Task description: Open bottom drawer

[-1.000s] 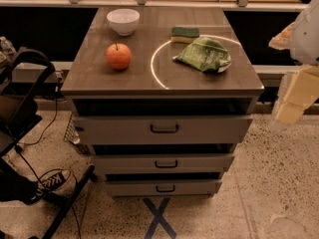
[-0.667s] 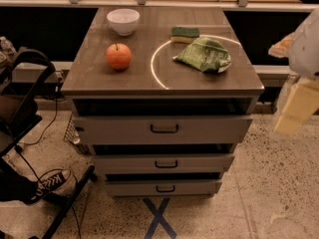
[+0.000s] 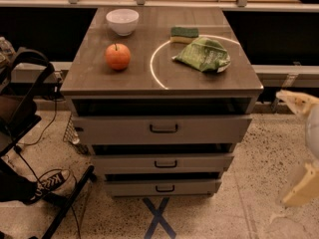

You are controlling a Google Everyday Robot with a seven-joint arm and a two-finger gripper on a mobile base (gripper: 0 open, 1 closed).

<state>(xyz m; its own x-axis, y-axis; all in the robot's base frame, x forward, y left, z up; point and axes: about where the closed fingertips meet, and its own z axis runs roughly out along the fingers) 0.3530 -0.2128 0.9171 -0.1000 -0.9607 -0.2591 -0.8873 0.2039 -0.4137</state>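
At far right edge, my cream-coloured two-finger gripper [image 3: 305,148] hangs over the speckled floor, well clear of the cabinet; it's wide open. Slim grey-beige bottom drawer [image 3: 163,187], with its dark bracket handle, sits lowest of three, just above a blue tape X [image 3: 158,218]. Print on the crumpled green bag [image 3: 203,55] is unreadable. On top too: white bowl [image 3: 122,20], round orange fruit [image 3: 117,57], green-yellow sponge [image 3: 184,33]. Black-and-white sneaker [image 3: 47,183] at left.
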